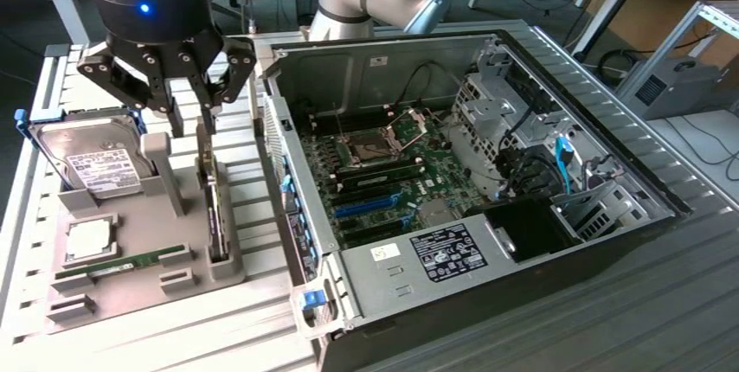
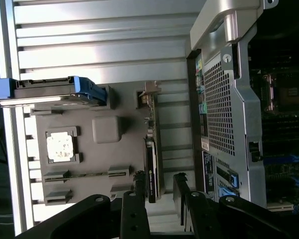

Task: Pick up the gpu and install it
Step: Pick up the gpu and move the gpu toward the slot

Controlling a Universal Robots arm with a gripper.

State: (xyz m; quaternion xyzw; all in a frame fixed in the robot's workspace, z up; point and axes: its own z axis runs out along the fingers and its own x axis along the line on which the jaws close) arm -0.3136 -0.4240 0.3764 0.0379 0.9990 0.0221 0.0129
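Gpu (image 1: 215,216): stands on edge in the grey tray (image 1: 151,229), uninstalled. End effector (image 1: 192,121): I read it as partly open and empty, hovering over the card's 12 o'clock end in the exterior view. Hard drive (image 1: 93,160) at the card's 10 o'clock, open computer case (image 1: 335,60) at 3 o'clock.

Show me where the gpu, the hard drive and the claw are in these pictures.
gpu (image 2: 152,169): wrist view, on the black edge facing the camera.
hard drive (image 1: 99,164): exterior view, on its labelled silver face.
claw (image 1: 193,123): exterior view, midway between its open fingertips.
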